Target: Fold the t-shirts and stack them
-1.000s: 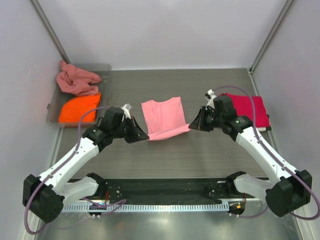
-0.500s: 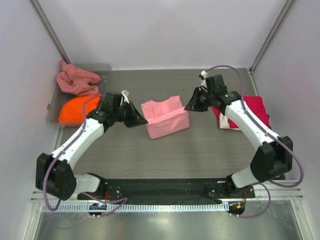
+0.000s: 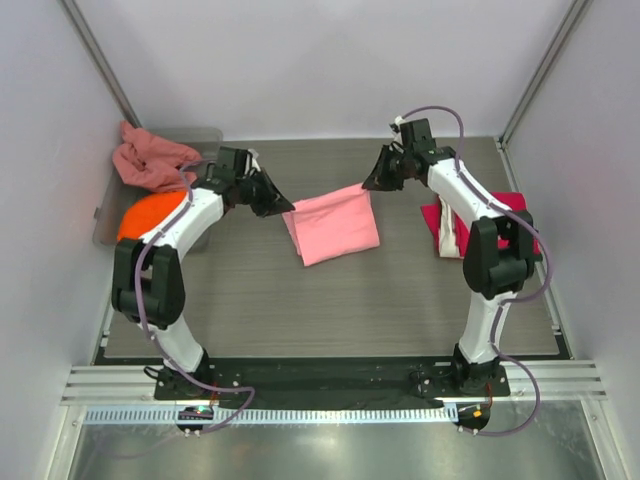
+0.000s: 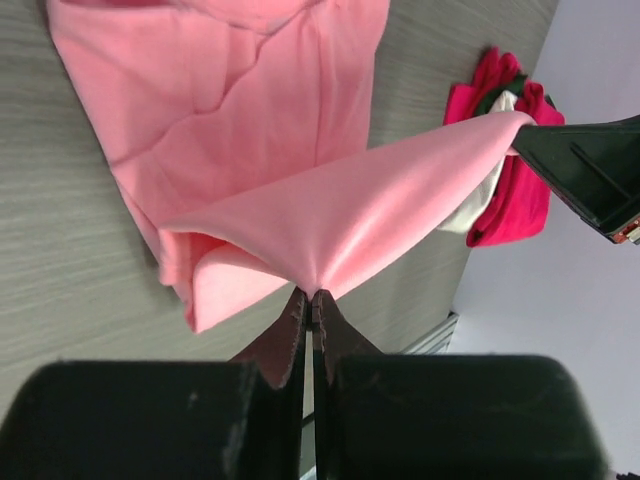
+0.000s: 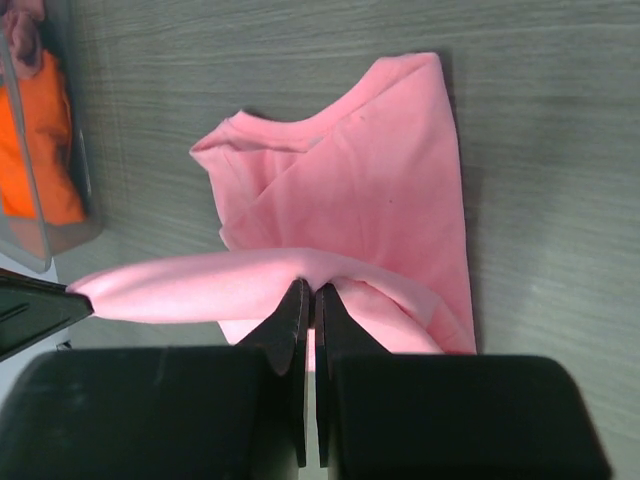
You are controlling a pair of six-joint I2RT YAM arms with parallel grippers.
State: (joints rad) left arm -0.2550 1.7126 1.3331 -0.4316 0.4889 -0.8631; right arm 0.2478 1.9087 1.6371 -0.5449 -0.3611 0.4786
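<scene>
A light pink t-shirt [image 3: 335, 224] lies in the middle of the table, its near edge lifted and carried over itself. My left gripper [image 3: 288, 208] is shut on one corner of that edge [image 4: 312, 285]. My right gripper [image 3: 366, 184] is shut on the other corner [image 5: 312, 283]. The held hem stretches between them above the lower layer [image 5: 350, 170]. A stack with crimson red, white and dark shirts [image 3: 458, 225] lies at the right, also in the left wrist view [image 4: 505, 190]. An orange shirt [image 3: 145, 215] and a dusty rose shirt [image 3: 145, 160] sit in the tray.
The grey plastic tray [image 3: 208, 140] stands at the far left by the side wall; its wall shows in the right wrist view [image 5: 50, 190]. Enclosure walls close the back and both sides. Both arms reach far out over the table.
Both grippers have moved toward the back of the table, carrying the pink shirt's near edge up and over the rest of the shirt.
</scene>
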